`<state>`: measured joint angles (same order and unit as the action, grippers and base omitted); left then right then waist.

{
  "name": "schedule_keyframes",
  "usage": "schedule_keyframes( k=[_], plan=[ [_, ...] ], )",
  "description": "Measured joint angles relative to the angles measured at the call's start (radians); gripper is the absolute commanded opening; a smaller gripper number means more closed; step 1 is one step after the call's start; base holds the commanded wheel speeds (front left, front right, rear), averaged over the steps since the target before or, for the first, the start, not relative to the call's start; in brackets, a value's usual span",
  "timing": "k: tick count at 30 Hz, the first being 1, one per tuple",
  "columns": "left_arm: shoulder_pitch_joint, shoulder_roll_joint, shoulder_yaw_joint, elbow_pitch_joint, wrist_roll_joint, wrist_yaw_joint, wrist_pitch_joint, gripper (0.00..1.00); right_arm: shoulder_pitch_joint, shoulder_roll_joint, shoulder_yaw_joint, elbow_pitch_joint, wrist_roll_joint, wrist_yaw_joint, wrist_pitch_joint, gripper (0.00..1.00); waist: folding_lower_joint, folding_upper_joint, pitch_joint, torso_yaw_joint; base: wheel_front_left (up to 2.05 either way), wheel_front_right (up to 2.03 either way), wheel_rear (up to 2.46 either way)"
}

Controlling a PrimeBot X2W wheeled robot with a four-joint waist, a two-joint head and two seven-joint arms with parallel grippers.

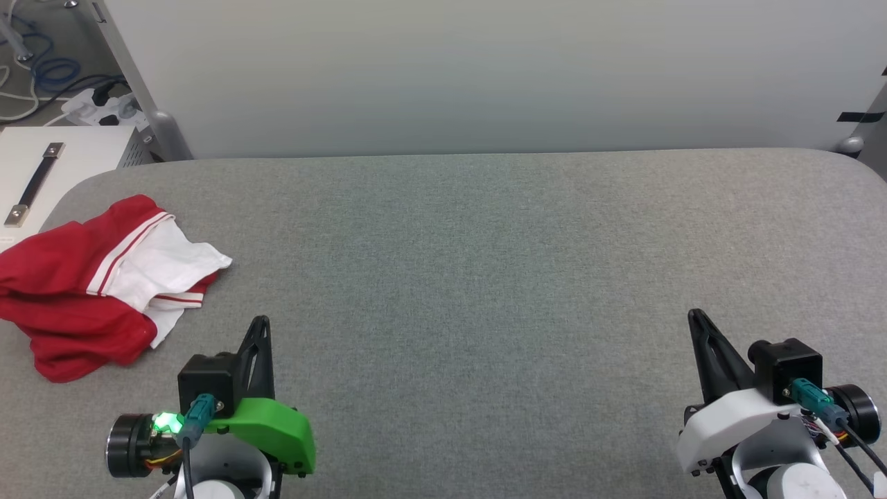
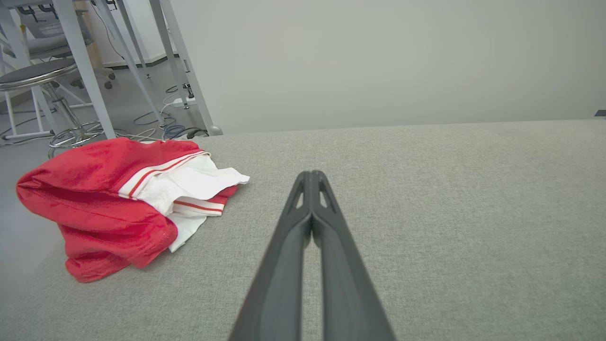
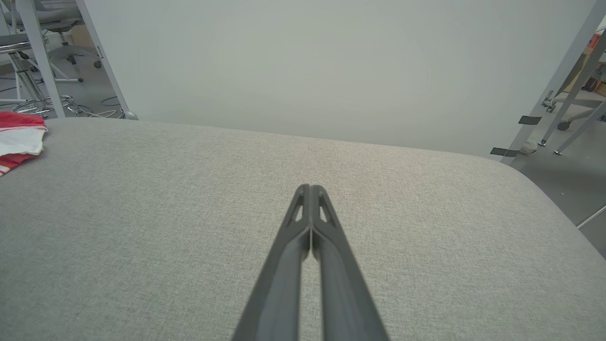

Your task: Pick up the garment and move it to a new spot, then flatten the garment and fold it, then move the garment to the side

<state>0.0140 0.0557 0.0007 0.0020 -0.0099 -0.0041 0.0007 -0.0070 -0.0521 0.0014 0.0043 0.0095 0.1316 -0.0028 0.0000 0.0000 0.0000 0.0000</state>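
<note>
The garment (image 1: 76, 291), a red T-shirt with white sleeves and striped trim, lies crumpled at the far left edge of the grey table. The left wrist view has the garment (image 2: 109, 203) to the left of my fingers, and the right wrist view catches a corner of the garment (image 3: 19, 137) at its left edge. My left gripper (image 1: 260, 321) is shut and empty, hovering just right of and nearer than the heap. My right gripper (image 1: 693, 315) is shut and empty too, far off at the lower right. Both pairs of fingers (image 2: 311, 176) (image 3: 310, 189) are pressed together.
The grey fabric table (image 1: 485, 277) spreads wide between the arms, with rounded far corners. A pale wall panel (image 1: 485, 69) stands behind it. A white cabinet (image 1: 41, 173), cables and a power strip (image 1: 104, 107) sit beyond the left corner. A stool (image 2: 42, 80) and metal frame legs stand on the floor.
</note>
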Motion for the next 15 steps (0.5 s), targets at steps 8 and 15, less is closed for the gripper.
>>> schedule_keyframes(
  k=[8,15],
  plan=[
    [0.0,0.0,0.0,0.0,0.0,0.0,0.0,0.0,0.0,0.0,0.0,0.0,0.0,0.0,0.0,0.0,0.0,0.0,0.0,0.0,0.0,0.0,0.0],
    [0.0,0.0,0.0,0.0,0.0,0.0,0.0,0.0,0.0,0.0,0.0,0.0,0.0,0.0,0.0,0.0,0.0,0.0,0.0,0.0,0.0,0.0,0.0]
  ],
)
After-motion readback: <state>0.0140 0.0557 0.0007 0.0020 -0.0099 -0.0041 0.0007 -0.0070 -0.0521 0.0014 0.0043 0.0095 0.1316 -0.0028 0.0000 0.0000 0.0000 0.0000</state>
